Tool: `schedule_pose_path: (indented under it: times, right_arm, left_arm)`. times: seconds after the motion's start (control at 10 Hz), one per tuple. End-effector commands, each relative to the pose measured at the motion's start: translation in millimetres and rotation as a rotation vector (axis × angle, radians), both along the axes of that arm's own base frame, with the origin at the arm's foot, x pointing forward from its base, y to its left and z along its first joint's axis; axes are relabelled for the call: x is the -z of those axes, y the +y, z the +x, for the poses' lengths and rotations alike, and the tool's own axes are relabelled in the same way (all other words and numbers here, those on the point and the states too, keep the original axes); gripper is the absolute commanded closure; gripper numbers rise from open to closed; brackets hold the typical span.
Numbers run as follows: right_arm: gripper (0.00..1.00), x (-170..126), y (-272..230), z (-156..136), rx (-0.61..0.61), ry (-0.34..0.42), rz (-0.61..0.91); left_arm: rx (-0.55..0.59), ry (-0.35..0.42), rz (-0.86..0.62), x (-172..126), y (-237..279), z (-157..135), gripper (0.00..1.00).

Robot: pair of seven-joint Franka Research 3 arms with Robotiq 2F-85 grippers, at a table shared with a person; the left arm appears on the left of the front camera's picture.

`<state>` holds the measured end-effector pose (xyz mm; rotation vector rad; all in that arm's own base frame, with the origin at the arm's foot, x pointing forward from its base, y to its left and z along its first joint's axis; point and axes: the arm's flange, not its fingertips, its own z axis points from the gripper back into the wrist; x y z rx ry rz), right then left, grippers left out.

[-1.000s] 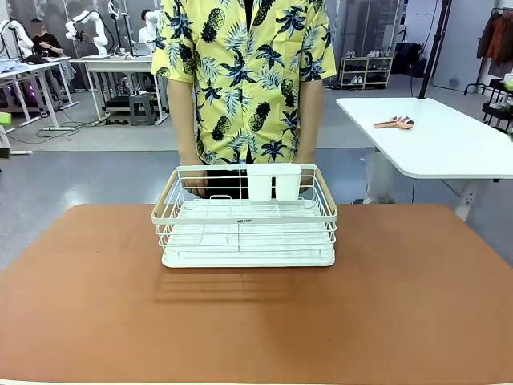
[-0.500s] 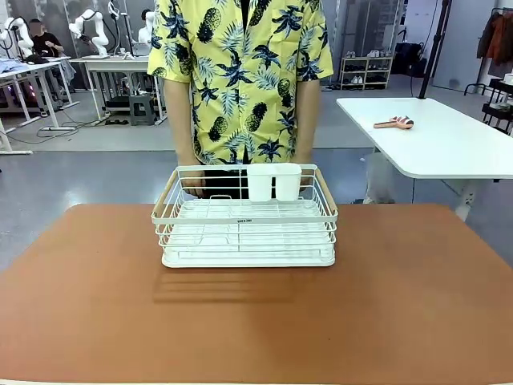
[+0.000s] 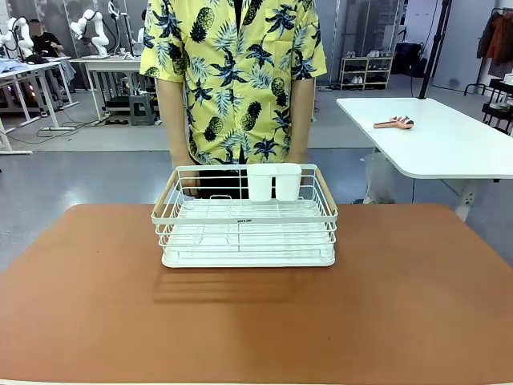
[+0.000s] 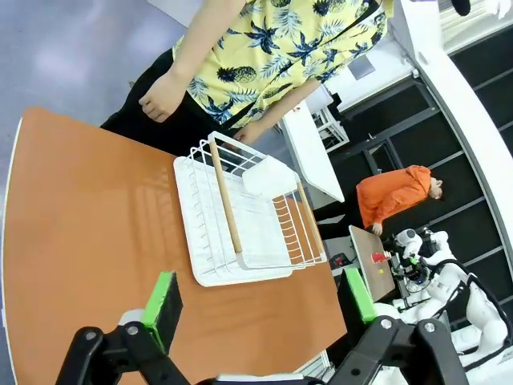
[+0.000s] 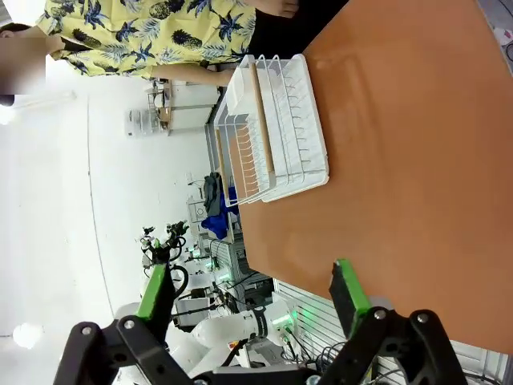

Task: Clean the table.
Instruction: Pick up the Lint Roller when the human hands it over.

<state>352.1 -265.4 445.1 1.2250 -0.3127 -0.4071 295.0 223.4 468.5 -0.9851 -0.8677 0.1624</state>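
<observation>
The reddish-brown table [image 3: 256, 321] spreads across the front view. A white wire dish rack [image 3: 244, 218] with wooden handles and a white cutlery cup [image 3: 273, 182] stands at its far middle. A person in a yellow pineapple shirt [image 3: 232, 72] stands behind the rack, both hands hanging near its back rim. In the left wrist view my left gripper [image 4: 260, 301] is open, high above the table [image 4: 72, 241], the rack [image 4: 244, 212] ahead of it. My right gripper [image 5: 248, 293] is open too, well above the table [image 5: 417, 160], with the rack [image 5: 276, 128] farther off.
A white-topped table [image 3: 449, 140] with a pink object [image 3: 394, 123] stands at the right behind. Grey workbenches [image 3: 48, 72] sit in the far left background. A person in orange [image 4: 397, 200] stands beyond the table in the left wrist view.
The person has shifted slightly to the picture's left behind the rack. The rack has not moved.
</observation>
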Motion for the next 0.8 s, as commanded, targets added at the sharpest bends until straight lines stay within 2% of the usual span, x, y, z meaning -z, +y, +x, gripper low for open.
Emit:
schedule_pose_path:
  times: [0.0, 0.7]
  right_arm:
    - [0.0, -0.6, -6.8, -5.8, 0.018, -0.006, 0.012]
    - [0.0, -0.6, -6.8, -5.8, 0.018, -0.006, 0.012]
  left_arm:
    - [0.002, -0.002, -0.001, -0.5, -0.4, 0.7, 0.0]
    - [0.002, -0.002, -0.001, -0.5, -0.4, 0.7, 0.0]
